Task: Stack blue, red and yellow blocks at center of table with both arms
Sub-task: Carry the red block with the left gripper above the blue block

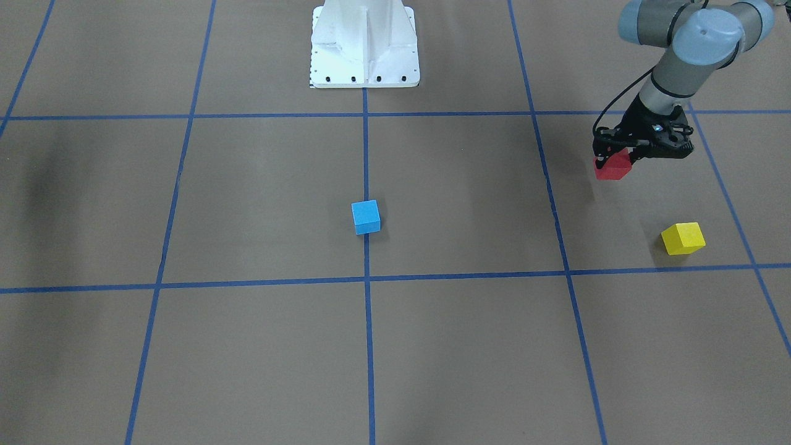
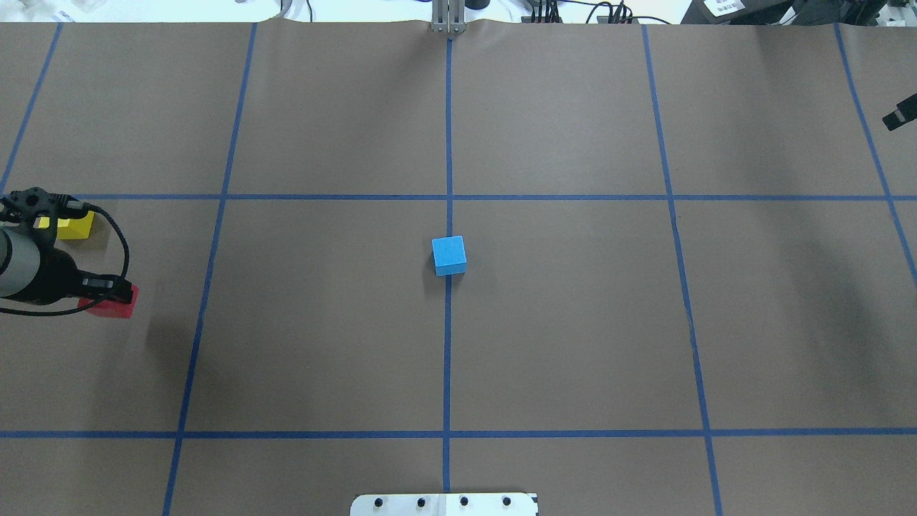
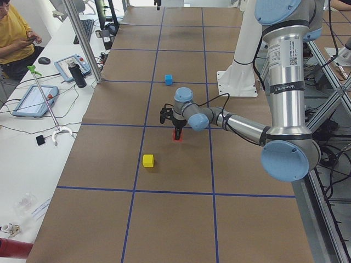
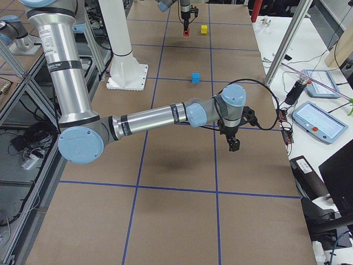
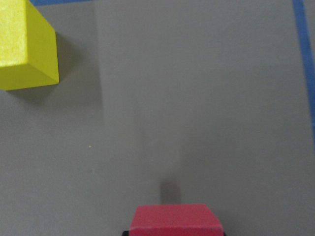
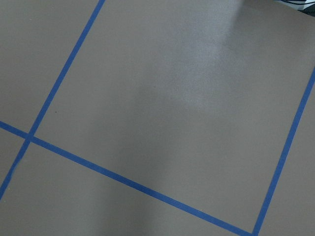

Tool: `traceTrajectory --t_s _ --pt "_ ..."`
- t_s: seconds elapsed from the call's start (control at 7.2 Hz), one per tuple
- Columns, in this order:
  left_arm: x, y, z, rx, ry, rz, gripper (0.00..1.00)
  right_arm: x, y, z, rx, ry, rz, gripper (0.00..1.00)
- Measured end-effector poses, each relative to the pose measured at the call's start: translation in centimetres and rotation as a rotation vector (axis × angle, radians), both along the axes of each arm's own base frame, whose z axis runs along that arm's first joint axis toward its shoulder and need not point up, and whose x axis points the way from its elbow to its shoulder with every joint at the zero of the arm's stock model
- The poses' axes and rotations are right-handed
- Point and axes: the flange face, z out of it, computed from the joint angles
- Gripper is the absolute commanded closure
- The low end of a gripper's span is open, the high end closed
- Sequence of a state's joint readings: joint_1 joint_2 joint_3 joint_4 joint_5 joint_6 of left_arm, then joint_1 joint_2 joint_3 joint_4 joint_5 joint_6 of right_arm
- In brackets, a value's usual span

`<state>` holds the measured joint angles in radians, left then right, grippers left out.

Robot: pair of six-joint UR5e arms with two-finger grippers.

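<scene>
The blue block point(image 1: 366, 216) sits on the table's centre line, also seen from overhead point(image 2: 449, 255). My left gripper point(image 1: 612, 159) is shut on the red block point(image 1: 613, 169) at the table's left end, just above the paper; the left wrist view shows the red block point(image 5: 174, 220) at its bottom edge with a shadow beyond it. The yellow block point(image 1: 683, 238) lies on the table close by, beyond the red one point(image 2: 71, 226) point(image 5: 24, 44). My right gripper point(image 4: 234, 144) hovers empty over the table's right end; only its tip shows overhead point(image 2: 900, 115), and I cannot tell whether it is open.
The robot's white base point(image 1: 364, 49) stands at the near middle edge. Blue tape lines point(image 2: 448, 358) divide the brown paper into squares. Operator desks with tablets point(image 4: 317, 118) flank the far side.
</scene>
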<state>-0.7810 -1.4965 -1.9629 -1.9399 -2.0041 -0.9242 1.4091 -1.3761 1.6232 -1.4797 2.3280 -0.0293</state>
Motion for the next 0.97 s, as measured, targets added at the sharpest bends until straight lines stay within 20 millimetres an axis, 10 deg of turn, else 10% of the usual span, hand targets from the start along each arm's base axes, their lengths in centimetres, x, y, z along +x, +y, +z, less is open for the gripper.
traceTrajectory --t_s 0.56,0.97 --pt "8.8 -8.3 -19.1 -0.028 -0.007 -0.007 1.00 3.6 5.4 8.0 -0.112 0.060 0.036 0.01" --pt "19.3 -11.2 -29.2 -0.068 0.013 -0.034 1.00 5.5 8.7 12.0 -0.169 0.093 0.050 0.01"
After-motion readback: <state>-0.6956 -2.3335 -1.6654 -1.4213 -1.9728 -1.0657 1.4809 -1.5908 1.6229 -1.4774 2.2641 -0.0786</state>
